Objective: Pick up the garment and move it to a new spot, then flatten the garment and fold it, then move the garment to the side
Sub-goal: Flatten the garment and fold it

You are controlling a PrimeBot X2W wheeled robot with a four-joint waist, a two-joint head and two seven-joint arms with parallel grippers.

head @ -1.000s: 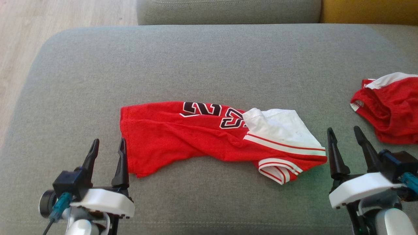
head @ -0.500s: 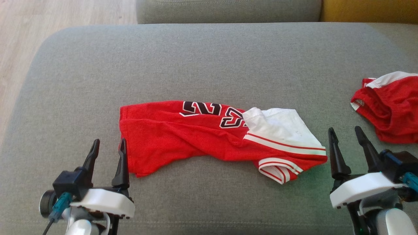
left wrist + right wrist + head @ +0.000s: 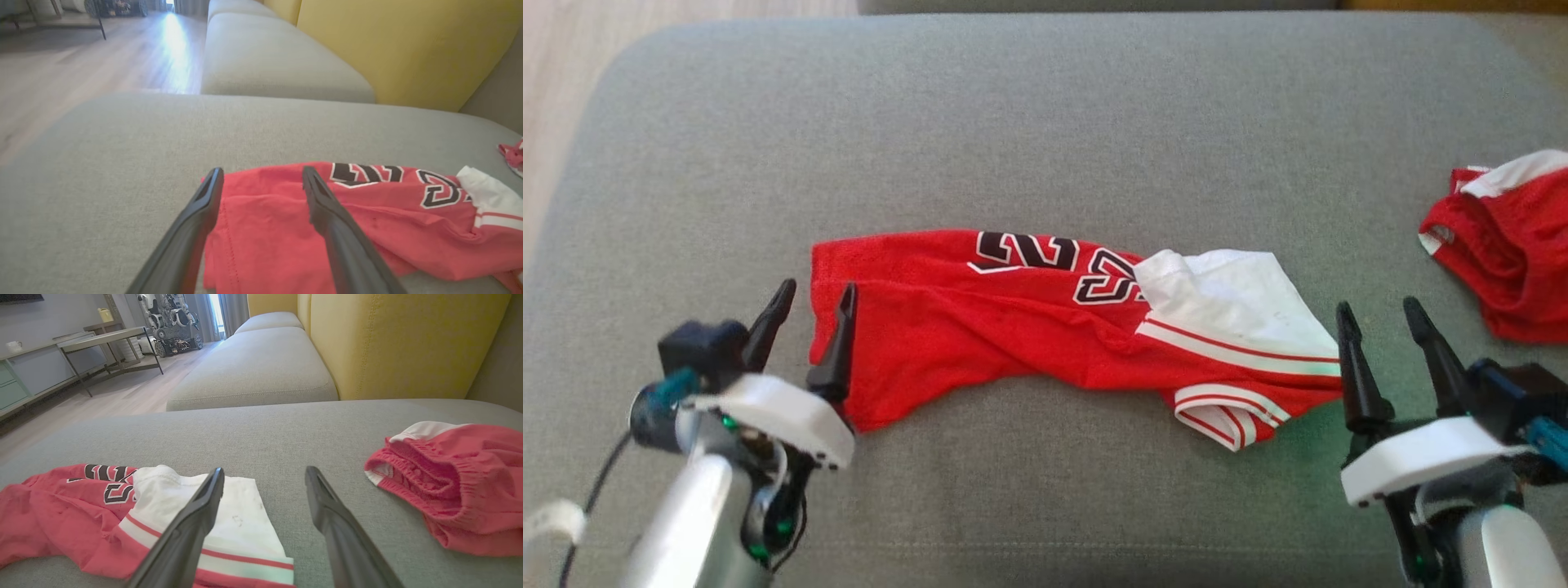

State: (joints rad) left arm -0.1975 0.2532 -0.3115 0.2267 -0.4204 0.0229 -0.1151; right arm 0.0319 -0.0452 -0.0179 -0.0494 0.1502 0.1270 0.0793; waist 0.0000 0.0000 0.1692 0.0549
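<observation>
The garment point(image 3: 1013, 335) is a red jersey with black-and-white numbers and a white, red-striped end. It lies crumpled lengthwise in the middle of the grey cushion point(image 3: 1045, 122). My left gripper point(image 3: 818, 286) is open at the garment's left edge; in the left wrist view the garment point(image 3: 367, 228) lies under the right finger of the left gripper point(image 3: 262, 170), while the other finger is over bare cushion. My right gripper point(image 3: 1376, 305) stands open just right of the white end, holding nothing. In the right wrist view the garment point(image 3: 61, 510) shows left of the right gripper point(image 3: 264, 469).
A second bunched red garment point(image 3: 1511, 245) with a white band lies at the cushion's right edge, also seen as the red bundle point(image 3: 461, 473). Wood floor point(image 3: 556, 49) lies past the left edge. A yellow backrest point(image 3: 408, 49) and another grey seat point(image 3: 253, 371) lie beyond.
The head camera has tilted down, shifting the whole picture. My left gripper has moved forward and right to the garment's left edge. The right gripper and garment have kept their places.
</observation>
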